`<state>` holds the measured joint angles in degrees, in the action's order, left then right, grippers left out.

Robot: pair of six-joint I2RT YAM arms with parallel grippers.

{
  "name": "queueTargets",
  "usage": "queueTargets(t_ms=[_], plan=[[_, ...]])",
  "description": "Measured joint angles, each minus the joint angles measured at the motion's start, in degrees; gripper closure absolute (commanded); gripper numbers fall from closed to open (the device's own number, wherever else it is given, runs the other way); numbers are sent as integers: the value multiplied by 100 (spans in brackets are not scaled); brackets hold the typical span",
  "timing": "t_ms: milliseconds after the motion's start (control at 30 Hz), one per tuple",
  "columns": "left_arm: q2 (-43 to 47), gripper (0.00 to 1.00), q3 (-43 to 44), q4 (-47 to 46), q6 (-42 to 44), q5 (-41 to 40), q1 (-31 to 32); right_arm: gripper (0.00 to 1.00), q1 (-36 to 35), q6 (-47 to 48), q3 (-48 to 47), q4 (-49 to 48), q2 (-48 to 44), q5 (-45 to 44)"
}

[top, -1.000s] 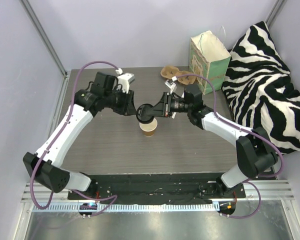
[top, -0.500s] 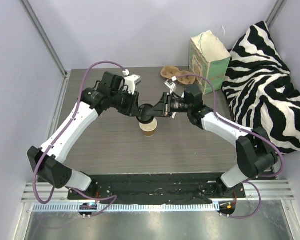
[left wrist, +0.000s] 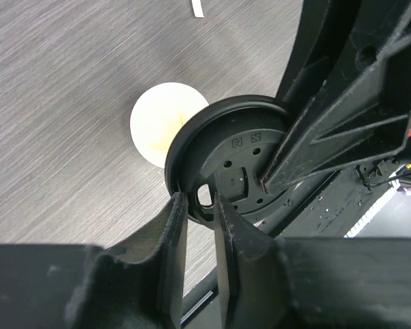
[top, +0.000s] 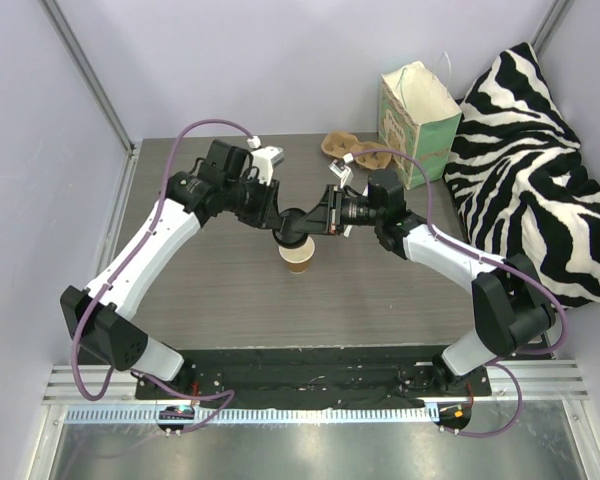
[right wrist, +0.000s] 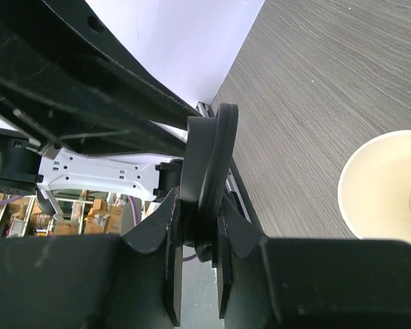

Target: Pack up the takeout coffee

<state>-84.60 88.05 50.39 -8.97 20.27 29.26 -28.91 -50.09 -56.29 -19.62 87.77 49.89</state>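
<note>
At the worktop (top: 210, 290) centre, our right hand (right wrist: 198, 233) pinches the lid (left wrist: 240, 178), left hand (left wrist: 198, 203) straddles it, grip unclear; tugging could drop it.

L gripper (left wrist: 198, 203) | moved in to lid (left wrist: 226, 161); jaws narrower round rim

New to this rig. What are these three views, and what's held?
Two robot arms, left and right, are bolted at the near edge of the table. One camera looks down from above; the other two ride on the wrists. On the table: an open paper cup, a pulp carrier and a green paper bag; a zebra cushion sits at the right. The right fingers pinch a black lid above the cup. The left fingers straddle its rim; whether they grip is unclear.
</note>
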Motion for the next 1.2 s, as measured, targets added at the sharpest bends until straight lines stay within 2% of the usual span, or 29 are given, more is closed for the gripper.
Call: queueTargets(t_ms=[133,167,267,300,333,367,400,500,700,933,1200], plan=[[-92,91,15,4,-15,-28,-4,95,2,2,0,9,0,17],[-118,99,20,4,-26,-35,-4,95,2,2,0,17,0,20],[-184,100,46,0,-90,-48,-11,93,2,4,4,42,0,22],[-197,100,61,2,-96,-55,-13,90,2,9,7,55,0,20],[-205,100,70,7,-101,-57,-13,78,2,28,7,76,0,20],[-214,100,81,24,-101,-57,-13,74,4,57,4,109,0,15],[-225,100,92,55,-98,-57,-13,62,2,90,2,151,0,17],[-313,100,166,181,-63,-44,-7,44,9,256,-35,393,0,-2],[-588,100,317,632,79,-101,85,26,262,929,-372,1316,-4,-136],[-1209,100,579,1093,107,-612,267,33,960,1727,-577,2424,-157,-323],[-1902,100,1102,1222,-98,-1145,341,48,988,1945,-553,2741,-216,-319]])
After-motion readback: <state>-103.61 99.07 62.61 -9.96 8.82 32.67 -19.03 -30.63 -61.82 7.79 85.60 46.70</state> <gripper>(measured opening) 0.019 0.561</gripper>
